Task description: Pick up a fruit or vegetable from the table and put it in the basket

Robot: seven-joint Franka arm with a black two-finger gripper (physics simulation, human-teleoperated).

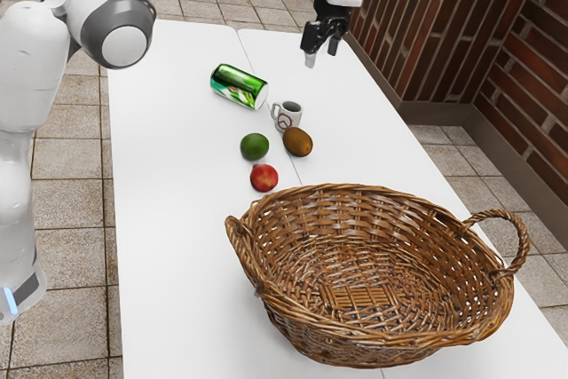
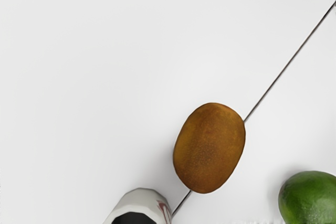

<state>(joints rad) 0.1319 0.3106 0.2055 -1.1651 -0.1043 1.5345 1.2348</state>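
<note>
- Sitting nearest on the surface [image 1: 160, 175], the wide wicker basket [image 1: 337, 348], with nothing inside; at risk of a snag on rim or handle [image 1: 524, 235] later, from carrying the fruit across too low.
- Beyond the basket, close to its far rim: the red fruit [image 1: 264, 177], then the green fruit [image 1: 255, 146].
- Beside the green fruit, on the surface, the brown kiwi [image 2: 210, 148], the likeliest pick; might roll away or squirt out under an off-centre or lengthwise squeeze, thanks to smooth, rounded sides.
- Lying on its side, long axis roughly along the dark seam [image 2: 289, 64] at a shallow angle; one end toward the mug [image 1: 289, 116], the other toward the basket. Best pinched across the narrow waist.
- Just behind the kiwi, the mug: easily bumped by a descent too far toward it.
- Farther, the green can [image 1: 239, 86], tipped over.
- Farthest, high above the surface, the claw [image 1: 321, 55]: spread clearly apart, empty.
</note>
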